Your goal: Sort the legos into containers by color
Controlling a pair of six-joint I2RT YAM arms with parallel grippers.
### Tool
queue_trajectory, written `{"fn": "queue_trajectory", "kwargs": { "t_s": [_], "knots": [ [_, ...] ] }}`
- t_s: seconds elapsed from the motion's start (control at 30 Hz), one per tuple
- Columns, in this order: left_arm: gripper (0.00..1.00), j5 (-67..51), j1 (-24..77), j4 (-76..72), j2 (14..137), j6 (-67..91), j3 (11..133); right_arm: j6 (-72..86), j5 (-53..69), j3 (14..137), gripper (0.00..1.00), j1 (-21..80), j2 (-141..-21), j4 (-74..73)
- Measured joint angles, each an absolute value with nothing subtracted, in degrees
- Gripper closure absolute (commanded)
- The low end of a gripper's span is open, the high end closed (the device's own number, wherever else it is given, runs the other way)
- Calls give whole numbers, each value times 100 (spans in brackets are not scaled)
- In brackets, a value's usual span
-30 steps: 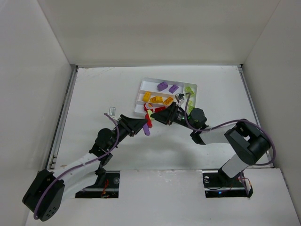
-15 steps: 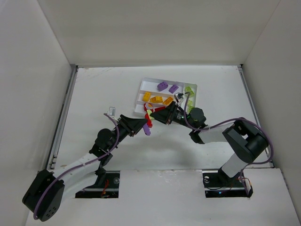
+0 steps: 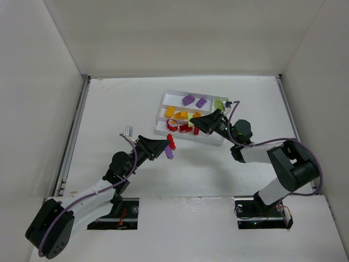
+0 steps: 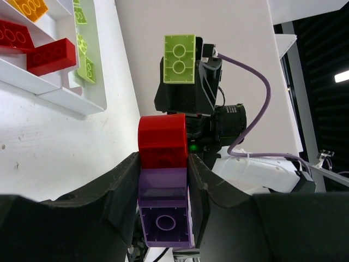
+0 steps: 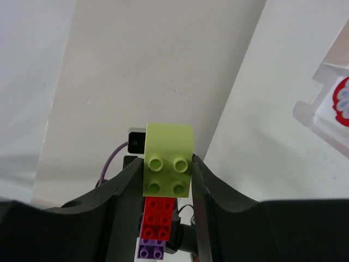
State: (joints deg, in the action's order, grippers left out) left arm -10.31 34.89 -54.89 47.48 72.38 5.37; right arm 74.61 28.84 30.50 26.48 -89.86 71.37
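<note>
gripping, left gripper (image 3: 167,147): pinched shut on a red brick (image 4: 162,146) joined to a purple brick (image 4: 163,210), above the table (image 3: 109,109) just off the near edge of the tray (image 3: 166,97).
right gripper (image 3: 194,121): fingers narrowed onto a lime green brick (image 5: 168,164), held over the tray.
tray slots: purple legos (image 3: 188,100) far, yellow-orange legos (image 3: 181,115) middle, red legos (image 3: 185,129) near, green legos (image 3: 220,103) in end slot.

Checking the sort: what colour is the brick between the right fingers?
The brick is lime green, clearest in the right wrist view.
</note>
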Motion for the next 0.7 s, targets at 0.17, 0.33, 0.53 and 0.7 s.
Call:
{"fn": "queue_trajectory", "kwargs": {
  "t_s": [0.17,0.33,0.53,0.7],
  "knots": [
    [83,-1031,3417,-5487,4751,7227,537,7137,2783,2952,65,2112,-8788,6571],
    [83,-1031,3415,-5496,5035,7111,574,6239,1927,3033,64,1684,-8261,4803],
    [83,-1007,3531,-5481,5509,6923,797,4888,56,3789,64,2034,-7950,2482],
    [83,-915,3592,-5498,5638,6794,989,4366,-878,3929,64,2309,-8003,1640]
  ]
}}
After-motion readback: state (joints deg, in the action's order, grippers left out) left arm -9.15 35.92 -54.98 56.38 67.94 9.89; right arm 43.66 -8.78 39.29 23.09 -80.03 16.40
